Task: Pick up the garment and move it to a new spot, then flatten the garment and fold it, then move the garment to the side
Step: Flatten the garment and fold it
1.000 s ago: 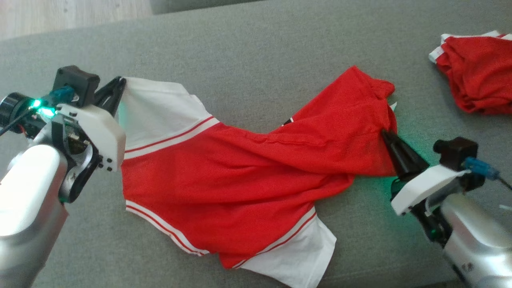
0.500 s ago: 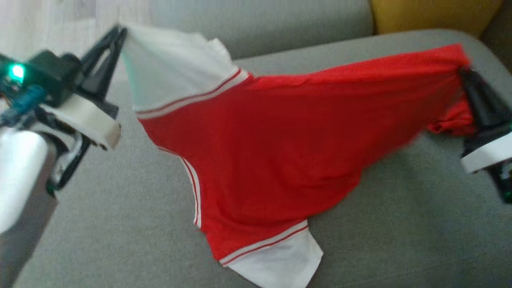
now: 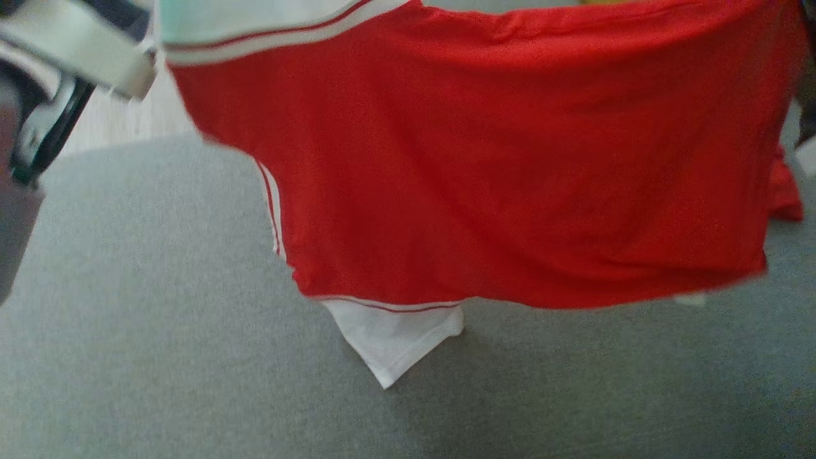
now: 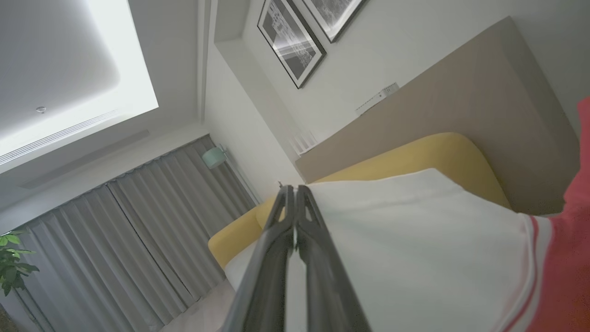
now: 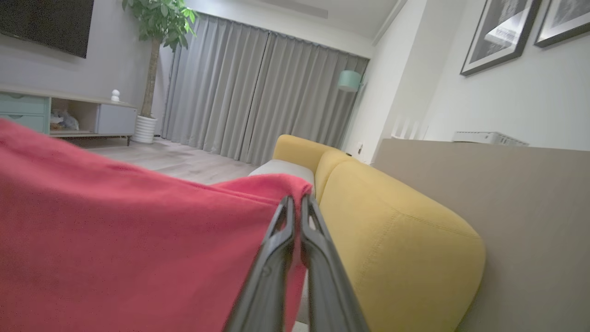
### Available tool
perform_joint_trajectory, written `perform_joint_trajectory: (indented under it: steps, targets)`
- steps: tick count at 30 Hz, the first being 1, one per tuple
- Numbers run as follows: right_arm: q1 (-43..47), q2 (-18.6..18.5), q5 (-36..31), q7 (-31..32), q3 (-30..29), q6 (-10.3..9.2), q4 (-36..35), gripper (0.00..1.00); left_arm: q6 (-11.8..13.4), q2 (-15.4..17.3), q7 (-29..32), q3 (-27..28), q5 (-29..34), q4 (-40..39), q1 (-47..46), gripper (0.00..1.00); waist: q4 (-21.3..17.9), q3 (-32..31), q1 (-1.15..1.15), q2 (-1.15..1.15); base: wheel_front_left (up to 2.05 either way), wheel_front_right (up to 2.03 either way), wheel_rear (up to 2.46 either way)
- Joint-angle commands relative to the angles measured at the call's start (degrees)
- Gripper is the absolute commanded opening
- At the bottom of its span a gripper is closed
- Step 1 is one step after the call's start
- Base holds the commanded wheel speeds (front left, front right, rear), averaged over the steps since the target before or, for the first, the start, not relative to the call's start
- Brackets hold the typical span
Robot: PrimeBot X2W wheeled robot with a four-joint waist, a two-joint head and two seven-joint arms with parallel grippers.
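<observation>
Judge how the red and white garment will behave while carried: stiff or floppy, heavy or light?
Likely floppy: the garment hangs limp between the left gripper and right gripper, its white sleeve dangling. Probably light: two thin pinches hold it all. It may bunch when lowered onto the sofa seat.

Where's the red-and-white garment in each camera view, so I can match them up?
Head view: garment hangs across the upper part, over the grey seat.
Left wrist view: its white sleeve at right, pinched by the left gripper.
Right wrist view: red cloth at left, pinched by the right gripper.
Shared landmark: yellow sofa back in both wrist views.
</observation>
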Motion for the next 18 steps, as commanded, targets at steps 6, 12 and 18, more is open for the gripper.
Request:
perform_joint_trajectory:
  steps: [6, 12, 18]
  targets:
    - [-18.13, 1.94, 1.63, -2.53, 3.74, 0.37, 10.26, 0.0, -0.1, -4.8, -8.91, -1.66, 8.93, 13.96, -20.77, 0.0, 3.57, 13.32, 0.01, 0.0, 0.0, 0.0, 0.0]
    - [-24.86, 3.22, 0.97, -8.83, 5.39, 0.37, 18.97, 0.0, 1.92, -9.26, -18.28, -2.03, 11.82, 23.13, -27.8, 0.0, 4.83, 16.62, 0.01, 0.0, 0.0, 0.0, 0.0]
    - [-18.44, 2.99, 2.91, -11.33, 9.47, 0.37, 22.53, 0.0, 1.42, -6.29, -20.84, -3.81, 10.36, 22.31, -16.81, 0.0, 6.04, 15.73, 0.01, 0.0, 0.0, 0.0, 0.0]
